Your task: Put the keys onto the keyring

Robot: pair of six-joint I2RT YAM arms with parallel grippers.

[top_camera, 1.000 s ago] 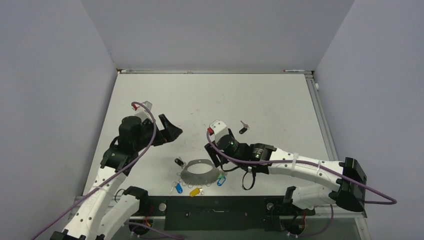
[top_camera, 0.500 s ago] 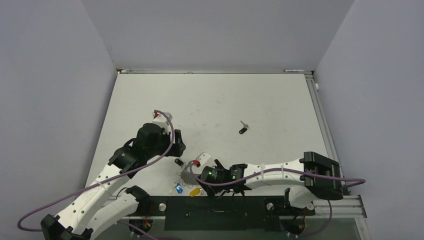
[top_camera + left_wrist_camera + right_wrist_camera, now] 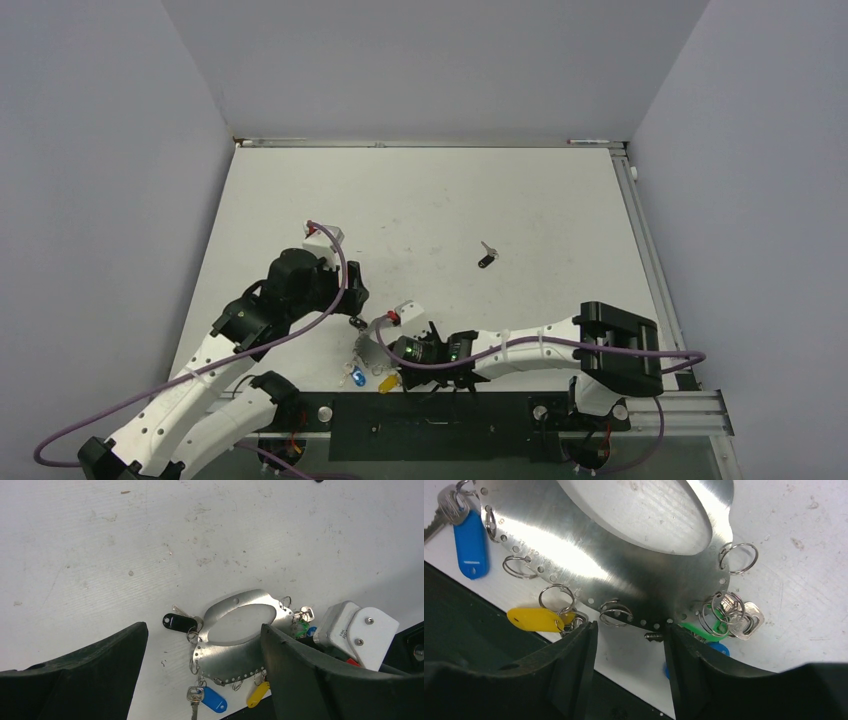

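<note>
R jaws open over keyring (image 3: 589,565) rim; L jaws open, hovering above.

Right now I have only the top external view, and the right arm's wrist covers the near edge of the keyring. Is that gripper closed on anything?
Observer: No. In the right wrist view the right gripper has its jaws apart with nothing clamped. A bare split ring on the keyring rim lies just beyond its fingertips.
Reviewer: I can make out a blue tag and a yellow tag near the arm. Are there any others under it?
Observer: Yes, a green tag, bunched with silver keys on small rings at the perforated rim. A second blue tag partly shows beneath it.
</note>
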